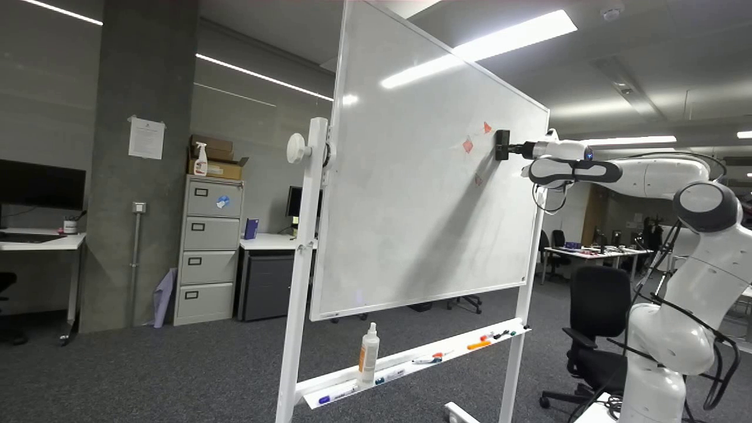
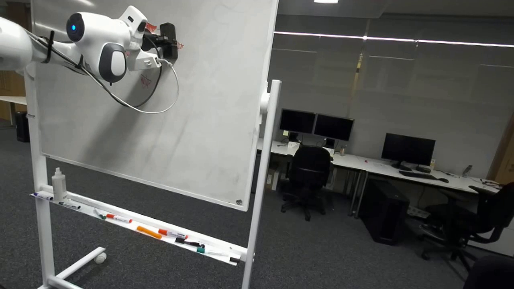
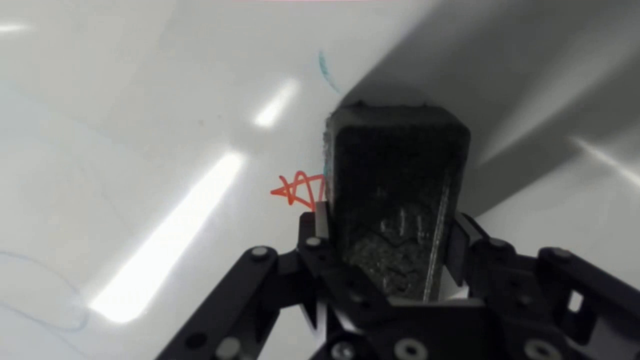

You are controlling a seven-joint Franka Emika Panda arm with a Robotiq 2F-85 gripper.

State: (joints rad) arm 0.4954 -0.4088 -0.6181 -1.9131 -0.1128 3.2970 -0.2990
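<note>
My gripper (image 3: 392, 227) is shut on a black block-shaped whiteboard eraser (image 3: 400, 160), one finger on each long side. The eraser also shows in both exterior views (image 1: 502, 145) (image 2: 169, 41). It is at or very close to the whiteboard (image 1: 411, 223); whether it touches cannot be told. A red star drawing (image 3: 298, 189) lies just left of the eraser in the wrist view, partly covered by it and the finger. A short teal stroke (image 3: 326, 70) is above it. Several small red drawings (image 1: 467, 144) (image 2: 145, 81) show on the board. The arm casts a shadow below.
A tray (image 1: 329, 388) under the board holds several markers and a white bottle (image 1: 368, 355). A black chair (image 1: 599, 317) stands beside the arm base. Cables (image 2: 176, 86) hang in a loop from the wrist. Desks with monitors (image 2: 297, 120) stand behind.
</note>
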